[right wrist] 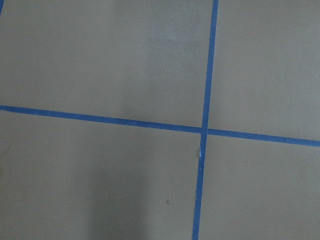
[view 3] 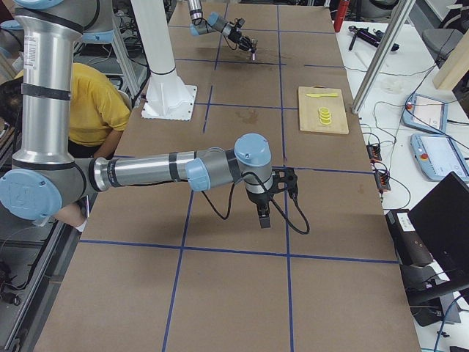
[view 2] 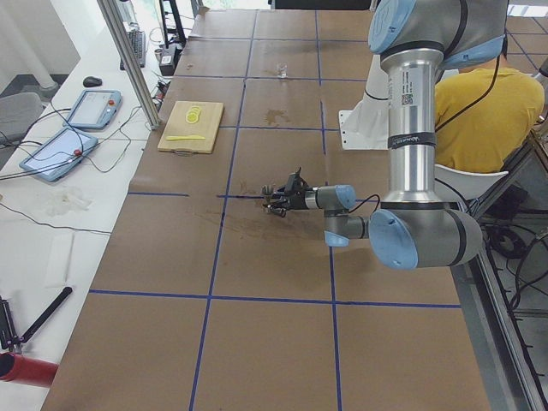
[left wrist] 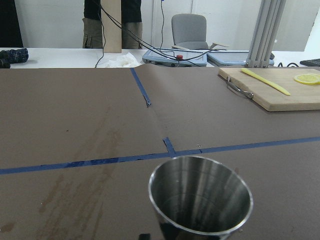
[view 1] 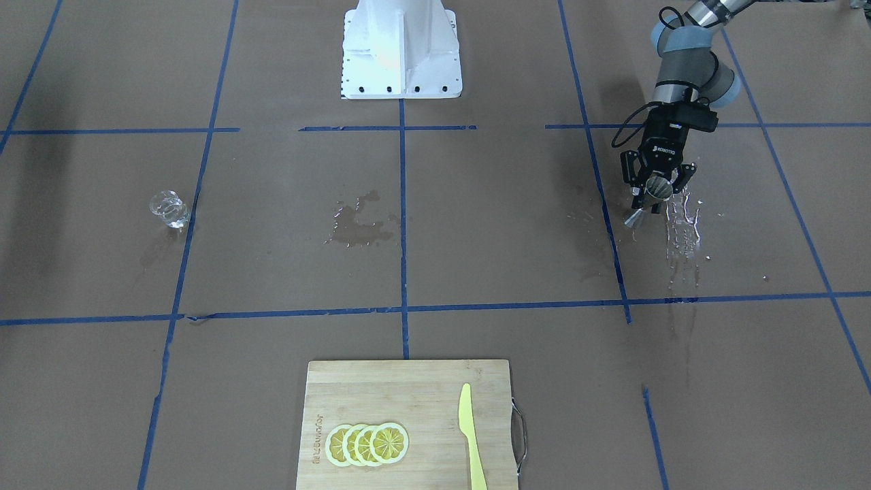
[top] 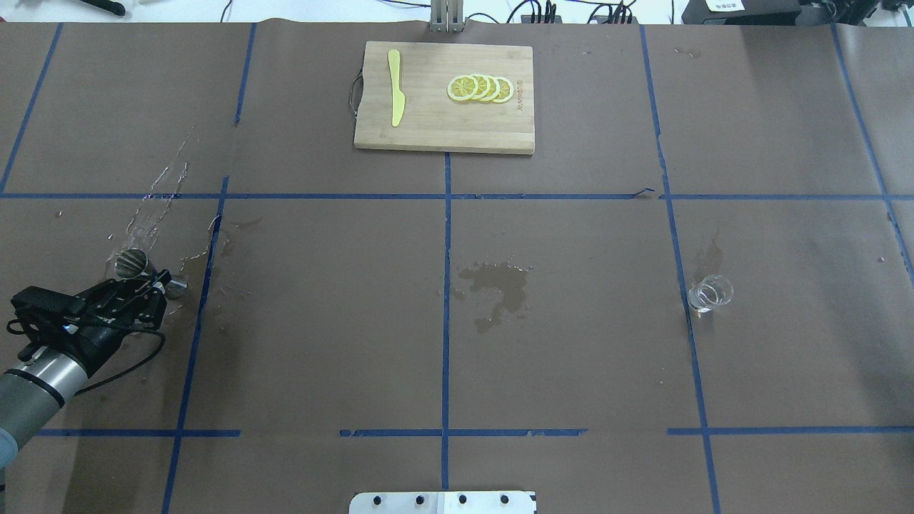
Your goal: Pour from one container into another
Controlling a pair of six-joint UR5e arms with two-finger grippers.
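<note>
The steel jigger (view 1: 648, 199) is tilted low over the table at the robot's left side, with my left gripper (view 1: 653, 192) shut on its narrow waist. From overhead, one of the jigger's (top: 132, 263) open cones points away from the left gripper (top: 158, 280). The left wrist view looks into the jigger's (left wrist: 201, 200) upper cup, and no liquid shows inside. The clear tumbler (view 1: 169, 208) stands alone on the robot's right side (top: 710, 293), with no gripper near it. My right gripper (view 3: 263, 214) shows only in the exterior right view, pointing down at the table, and I cannot tell whether it is open or closed.
Spilled water (view 1: 682, 235) glistens on the paper beside the jigger, and a damp stain (view 1: 357, 223) marks the table's middle. A wooden cutting board (view 1: 408, 395) with lemon slices (view 1: 367, 444) and a yellow knife (view 1: 471, 435) lies at the far edge. A person in yellow (view 2: 479, 111) sits behind the robot.
</note>
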